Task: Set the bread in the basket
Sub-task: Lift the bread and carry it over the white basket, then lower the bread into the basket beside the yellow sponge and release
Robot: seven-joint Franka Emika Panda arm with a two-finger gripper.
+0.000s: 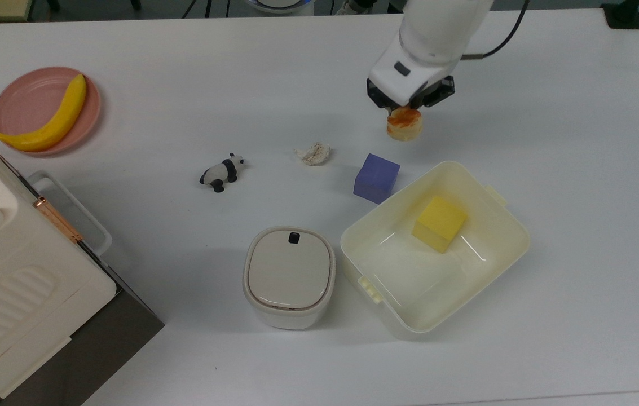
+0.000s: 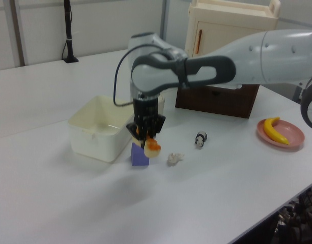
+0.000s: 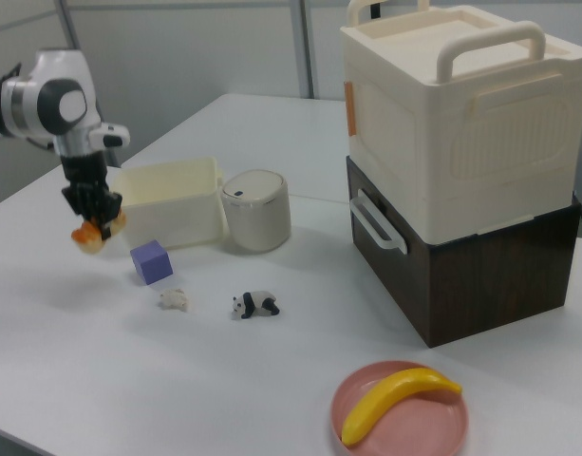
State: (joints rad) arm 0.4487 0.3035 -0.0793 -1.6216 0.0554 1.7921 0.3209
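The bread (image 1: pixel 404 123) (image 2: pixel 152 146) (image 3: pixel 89 235), a small pale bun with an orange top, hangs clear of the table with my gripper (image 1: pixel 408 107) (image 2: pixel 145 137) (image 3: pixel 93 217) shut on it from above. In the top view it is above and left of the basket (image 1: pixel 499 265), a cream-white tub (image 2: pixel 89 136) (image 3: pixel 177 180) with a yellow cube (image 1: pixel 439 223) inside. The bread is outside the basket's rim, over bare table.
A purple cube (image 1: pixel 376 177) (image 2: pixel 140 155) sits between bread and basket. Nearby lie a crumpled paper wad (image 1: pixel 313 153), a toy panda (image 1: pixel 221 172) and a lidded white container (image 1: pixel 289 277). A banana on a pink plate (image 1: pixel 26 101) and a stacked cream-and-brown cabinet (image 3: pixel 461 161) stand farther off.
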